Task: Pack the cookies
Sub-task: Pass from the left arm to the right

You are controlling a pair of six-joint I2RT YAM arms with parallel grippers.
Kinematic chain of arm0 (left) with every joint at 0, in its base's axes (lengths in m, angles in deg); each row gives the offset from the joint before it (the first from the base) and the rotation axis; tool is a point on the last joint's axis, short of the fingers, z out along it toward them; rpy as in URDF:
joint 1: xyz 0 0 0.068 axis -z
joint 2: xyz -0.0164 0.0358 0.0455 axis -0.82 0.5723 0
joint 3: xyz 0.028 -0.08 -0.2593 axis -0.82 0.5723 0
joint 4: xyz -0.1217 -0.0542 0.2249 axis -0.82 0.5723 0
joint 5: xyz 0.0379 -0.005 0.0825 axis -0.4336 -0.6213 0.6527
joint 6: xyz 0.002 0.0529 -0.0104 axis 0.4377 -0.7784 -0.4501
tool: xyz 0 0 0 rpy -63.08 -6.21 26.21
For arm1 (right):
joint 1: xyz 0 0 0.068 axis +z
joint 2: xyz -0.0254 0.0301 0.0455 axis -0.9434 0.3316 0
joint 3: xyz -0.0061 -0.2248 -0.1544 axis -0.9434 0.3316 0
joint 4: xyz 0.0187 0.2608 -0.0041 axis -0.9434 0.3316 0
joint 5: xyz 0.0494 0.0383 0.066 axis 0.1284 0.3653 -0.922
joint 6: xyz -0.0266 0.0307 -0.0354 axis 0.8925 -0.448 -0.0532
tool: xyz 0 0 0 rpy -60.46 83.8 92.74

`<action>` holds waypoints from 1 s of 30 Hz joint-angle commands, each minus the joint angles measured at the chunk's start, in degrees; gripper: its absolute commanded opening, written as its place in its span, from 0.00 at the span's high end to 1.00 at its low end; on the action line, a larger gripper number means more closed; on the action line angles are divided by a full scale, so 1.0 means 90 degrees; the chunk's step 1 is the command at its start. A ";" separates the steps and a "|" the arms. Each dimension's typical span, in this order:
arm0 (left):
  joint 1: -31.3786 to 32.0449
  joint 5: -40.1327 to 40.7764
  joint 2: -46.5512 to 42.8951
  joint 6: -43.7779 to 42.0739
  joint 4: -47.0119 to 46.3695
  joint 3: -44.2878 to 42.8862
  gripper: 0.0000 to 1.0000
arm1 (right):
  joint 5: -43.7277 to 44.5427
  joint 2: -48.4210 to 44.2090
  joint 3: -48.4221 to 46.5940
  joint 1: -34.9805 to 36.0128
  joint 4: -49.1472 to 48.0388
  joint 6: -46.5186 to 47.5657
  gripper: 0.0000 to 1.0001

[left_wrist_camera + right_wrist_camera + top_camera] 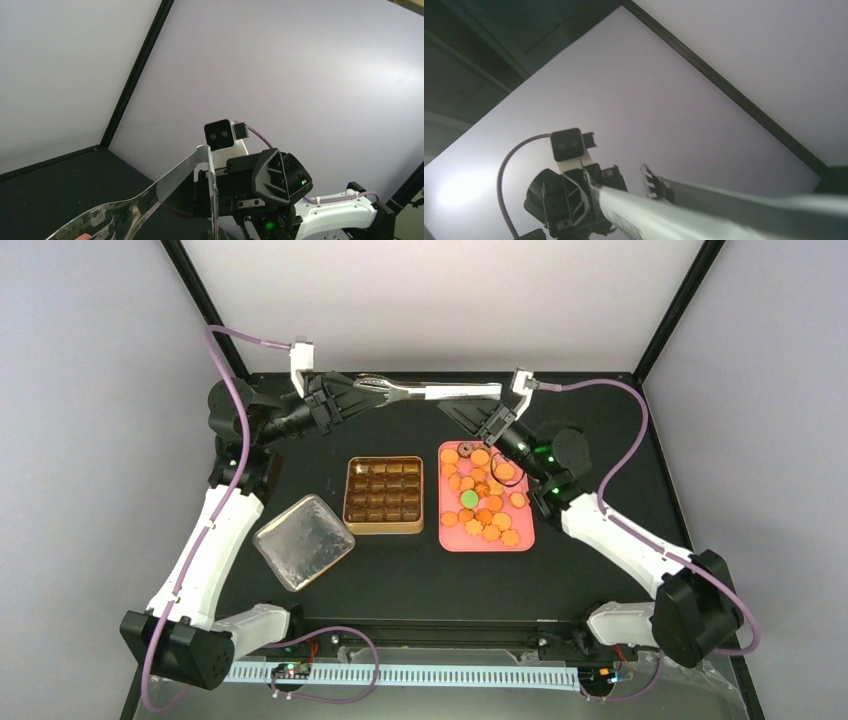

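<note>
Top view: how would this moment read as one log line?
left hand: shut on tongs | right hand: open at tongs' far end | cookies: on pink tray | tin: lid off

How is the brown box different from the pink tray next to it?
The brown box is split into many little squares; the pink tray is one flat open space. The cookies lie scattered on the pink tray; no orange ones show in the brown box. The brown box looks nearly square, the pink tray longer. Both lie flat, side by side, on the black table.
</note>
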 commanded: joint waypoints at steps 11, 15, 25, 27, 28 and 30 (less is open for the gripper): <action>-0.0043 0.0271 -0.0082 0.0633 -0.0492 0.0052 0.99 | 0.0085 0.1063 -0.1012 0.0335 -0.1568 -0.0593 0.22; -0.0043 0.0297 -0.0103 0.0613 -0.0514 0.0101 0.99 | 0.0098 0.1113 -0.1050 0.0386 -0.1528 -0.0619 0.29; -0.0043 0.0225 -0.0287 0.0330 -0.0438 0.0553 0.98 | 0.0202 0.0911 -0.1059 0.0366 -0.1188 -0.0358 0.48; -0.0050 0.0190 -0.0349 0.0254 -0.0390 0.0639 0.99 | 0.0143 0.0885 -0.1077 0.0346 -0.1123 -0.0284 0.51; -0.0053 0.0177 -0.0369 0.0215 -0.0359 0.0674 0.99 | 0.0113 0.0866 -0.1082 0.0327 -0.1065 -0.0243 0.53; -0.0065 0.0141 -0.0403 0.0137 -0.0286 0.0715 0.99 | 0.0093 0.0795 -0.1051 0.0273 -0.0988 -0.0178 0.57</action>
